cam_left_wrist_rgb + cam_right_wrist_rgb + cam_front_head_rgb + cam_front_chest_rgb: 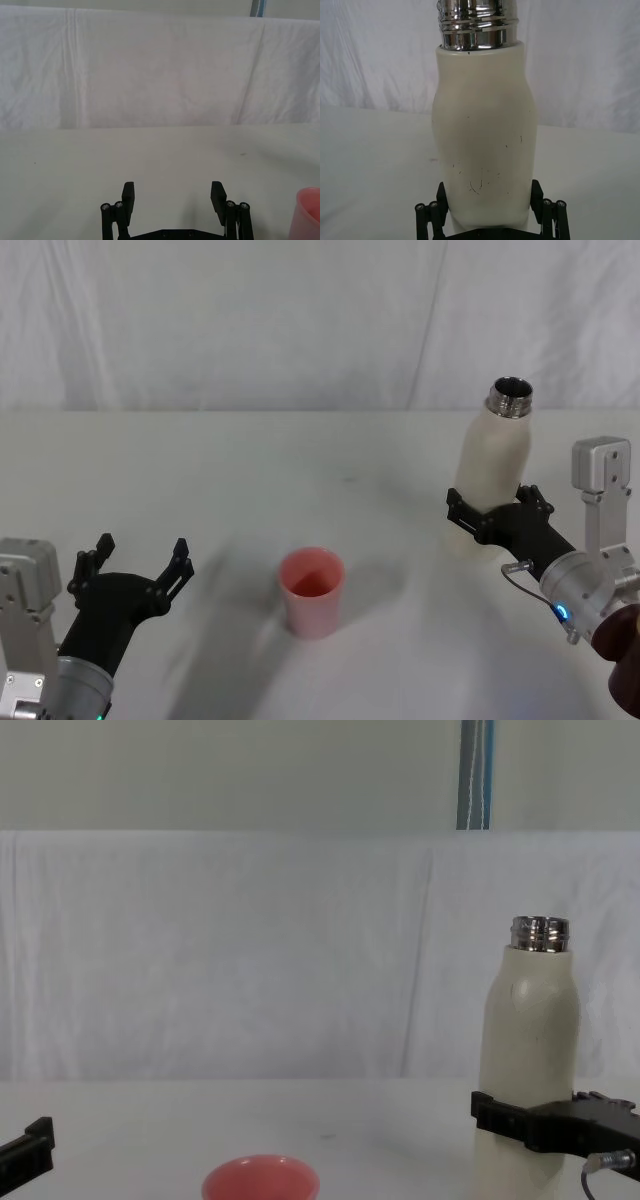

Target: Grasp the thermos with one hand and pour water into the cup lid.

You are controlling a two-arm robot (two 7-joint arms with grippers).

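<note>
Nearest, at the table's front left, the left end effector hovers just above the surface, its black fingers spread wide with nothing between them, pointing forward toward the white backdrop. One pink cup lid stands upright near the middle of the table, mouth up, a little to the right of that idle end effector and apart from it; its rim shows at the edge of the left wrist view. Farther back and to the right, the right end effector reaches in from the lower right with its silver-grey body angled up toward the single thermos. Its black fingers are wide open around the lower part of the cream-white body, one on each side. The thermos stands nearly upright, open steel neck on top, well apart from the cup lid. Whether its base touches the table cannot be told.
</note>
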